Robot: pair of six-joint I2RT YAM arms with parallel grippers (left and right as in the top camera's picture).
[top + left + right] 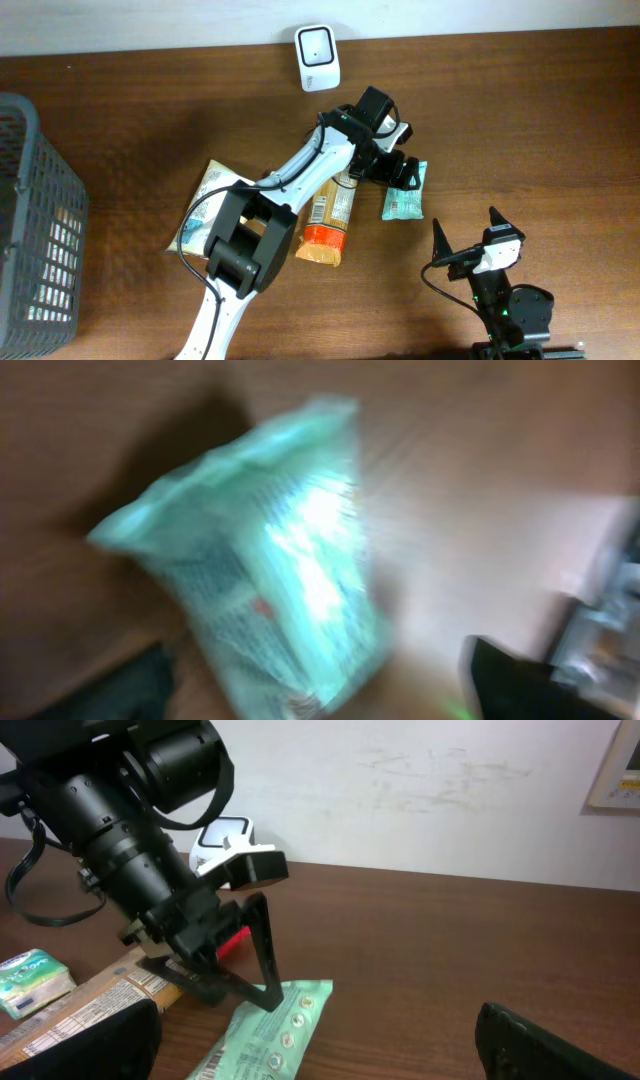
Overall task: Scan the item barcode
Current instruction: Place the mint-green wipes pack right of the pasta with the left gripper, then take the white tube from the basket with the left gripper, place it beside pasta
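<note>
A teal snack packet [404, 201] lies flat on the brown table, printed side up, with a barcode at its near end [207, 1066]. My left gripper [400, 170] is just over the packet's far end and stands open. Its dark fingers [265, 955] are spread on either side of the packet's top edge. The left wrist view is blurred; there the packet [280, 560] fills the space between the two fingers. The white scanner [318, 58] stands at the table's back edge, partly hidden behind the left arm in the right wrist view. My right gripper [467, 228] is open and empty, near the front right.
An orange and tan pack lies left of the teal packet, under the left arm. Another pale packet [205, 195] lies further left. A grey mesh basket [35, 220] stands at the table's left edge.
</note>
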